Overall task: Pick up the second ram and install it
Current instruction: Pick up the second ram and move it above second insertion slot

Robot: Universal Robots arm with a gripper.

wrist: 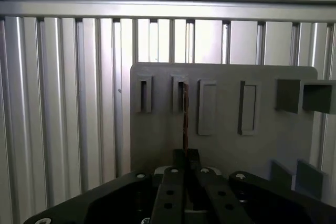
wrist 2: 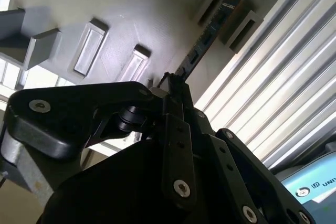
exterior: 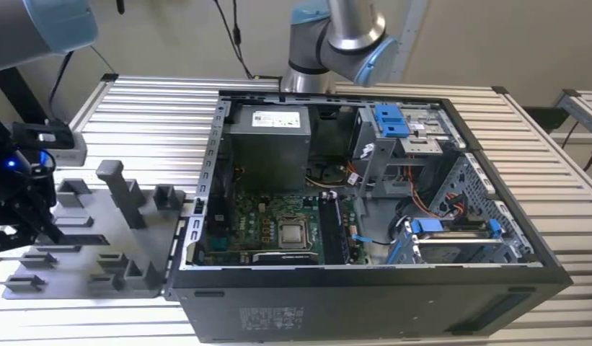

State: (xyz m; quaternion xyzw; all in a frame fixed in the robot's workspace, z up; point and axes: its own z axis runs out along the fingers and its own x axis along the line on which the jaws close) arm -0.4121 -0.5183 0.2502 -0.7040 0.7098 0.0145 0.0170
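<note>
Second wrist view: found the tool closed, pinched thin on the second ram. Traced the dark stick, with its row of chips, away from the fingertips to two raised pockets of the grey holder plate, far end free above the plate, only lining up between them in the view. Met the same in the first wrist view: stick edge-on, a thin brown line from one pocket straight into the shut fingertips. Could not make out the part hidden behind the fingers. Placed plate and tool, by the exterior view, on the slatted table at the exterior view's left, beside the open computer case with its green board.

Judged light and stiff, yet thin and fragile: easily cracked by bending or twisting, and apt to pivot in a narrow pinch. Judged best held squarely across the flat faces, near the upper long edge and about mid-length, clear of the contact edge, with only modest squeeze over the chips.
</note>
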